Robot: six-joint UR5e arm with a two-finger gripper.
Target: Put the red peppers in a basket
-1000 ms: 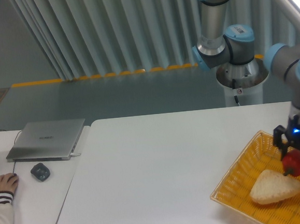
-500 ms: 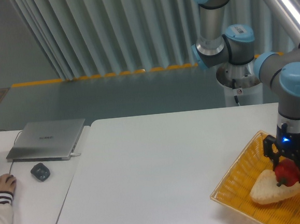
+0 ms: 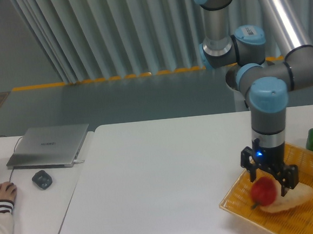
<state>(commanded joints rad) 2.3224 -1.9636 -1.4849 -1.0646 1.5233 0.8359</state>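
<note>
Though gripped, red pepper (image 3: 264,191) over basket (image 3: 236,200) edge

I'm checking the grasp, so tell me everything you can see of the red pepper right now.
The red pepper is small, round and glossy, with a short dark stem pointing down-left. It sits between the fingers of the gripper, apparently lifted above the yellow woven basket, near its left edge, beside the beige wedge. Contact with the wedge is unclear.

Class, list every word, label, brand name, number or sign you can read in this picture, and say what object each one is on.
None can be read.
Closed silver laptop: a small mark on the lid, too blurred to read.
Pale blue robot arm joint cap: a small printed label, too small to read.
Black two-finger hand: only a blue light, no text.
</note>
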